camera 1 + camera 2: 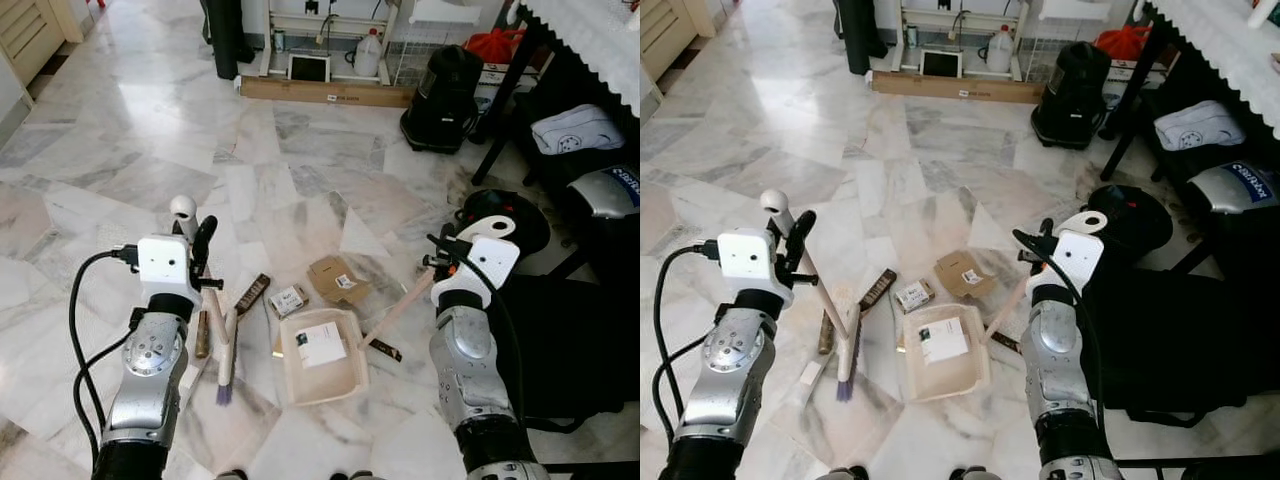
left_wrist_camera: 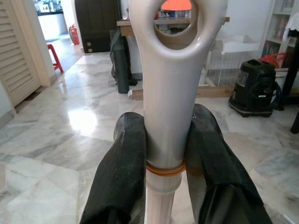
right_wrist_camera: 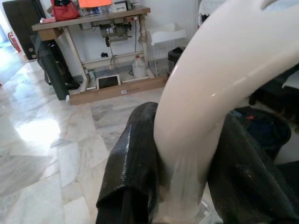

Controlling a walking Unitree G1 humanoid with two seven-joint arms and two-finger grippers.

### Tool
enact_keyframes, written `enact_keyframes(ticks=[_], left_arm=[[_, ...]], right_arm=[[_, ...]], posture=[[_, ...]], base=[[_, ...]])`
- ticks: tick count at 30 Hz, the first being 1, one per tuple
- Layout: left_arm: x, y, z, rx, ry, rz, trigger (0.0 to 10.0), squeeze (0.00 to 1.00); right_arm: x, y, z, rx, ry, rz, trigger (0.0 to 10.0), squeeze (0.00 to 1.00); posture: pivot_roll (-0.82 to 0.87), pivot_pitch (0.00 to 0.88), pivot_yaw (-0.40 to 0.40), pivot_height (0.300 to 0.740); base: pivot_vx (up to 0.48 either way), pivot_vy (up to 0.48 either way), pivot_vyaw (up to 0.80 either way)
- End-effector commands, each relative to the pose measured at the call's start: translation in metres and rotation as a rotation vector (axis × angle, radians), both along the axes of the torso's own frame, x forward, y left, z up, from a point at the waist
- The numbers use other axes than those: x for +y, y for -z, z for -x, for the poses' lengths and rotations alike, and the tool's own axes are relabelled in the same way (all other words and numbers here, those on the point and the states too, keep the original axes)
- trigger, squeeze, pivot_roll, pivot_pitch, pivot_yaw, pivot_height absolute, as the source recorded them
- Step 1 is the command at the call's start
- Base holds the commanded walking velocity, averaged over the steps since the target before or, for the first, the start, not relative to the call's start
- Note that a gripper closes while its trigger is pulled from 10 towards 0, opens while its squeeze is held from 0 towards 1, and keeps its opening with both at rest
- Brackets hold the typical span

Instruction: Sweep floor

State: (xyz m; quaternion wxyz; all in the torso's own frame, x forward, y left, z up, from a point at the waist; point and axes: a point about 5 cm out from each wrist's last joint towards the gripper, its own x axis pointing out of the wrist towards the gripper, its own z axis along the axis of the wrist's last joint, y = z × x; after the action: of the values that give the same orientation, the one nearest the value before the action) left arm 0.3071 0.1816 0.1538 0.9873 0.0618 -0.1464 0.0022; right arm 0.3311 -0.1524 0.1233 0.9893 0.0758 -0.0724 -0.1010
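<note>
Two grippers hold tools: the left gripper (image 2: 163,154) clamps the broom handle (image 2: 166,107), the right gripper (image 3: 187,163) clamps the dustpan handle (image 3: 205,102), dustpan (image 1: 322,357) on the marble floor (image 1: 150,150).

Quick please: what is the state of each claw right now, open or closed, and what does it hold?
Left claw: closed on the broom handle.
Right claw: closed on the dustpan handle; the dustpan rests on the floor.

Glossy grey-veined marble floor (image 1: 150,150); louvred door (image 2: 23,51); wooden workbench (image 3: 88,23); black vacuum (image 1: 445,95)
</note>
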Motion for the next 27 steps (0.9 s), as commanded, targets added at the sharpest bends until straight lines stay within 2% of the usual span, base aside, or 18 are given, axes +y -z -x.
enact_keyframes(ticks=[1, 9, 16, 27], left_arm=[[-0.007, -0.01, -0.003, -0.061, 0.014, -0.024, 10.0, 0.0], [-0.003, -0.006, -0.002, -0.059, 0.003, -0.021, 10.0, 0.0], [0.005, -0.006, -0.003, -0.054, -0.009, -0.029, 10.0, 0.0], [0.005, -0.005, -0.004, -0.042, -0.008, -0.037, 10.0, 0.0]], right_arm=[[0.002, -0.009, -0.002, -0.036, -0.006, -0.006, 10.0, 0.0], [0.005, -0.007, 0.0, -0.039, -0.013, -0.032, 10.0, 0.0], [0.013, -0.006, 0.0, -0.034, -0.026, -0.055, 10.0, 0.0], [0.016, -0.001, 0.003, -0.024, -0.04, -0.062, 10.0, 0.0]], posture=[[0.03, 0.1, -0.078, 0.74], [0.04, 0.105, -0.067, 0.74], [0.05, 0.099, -0.047, 0.74], [0.05, 0.122, -0.043, 0.74]], base=[[0.0, 0.0, 0.46], [0.0, 0.0, 0.74], [0.0, 0.0, 0.78], [0.0, 0.0, 0.78]])
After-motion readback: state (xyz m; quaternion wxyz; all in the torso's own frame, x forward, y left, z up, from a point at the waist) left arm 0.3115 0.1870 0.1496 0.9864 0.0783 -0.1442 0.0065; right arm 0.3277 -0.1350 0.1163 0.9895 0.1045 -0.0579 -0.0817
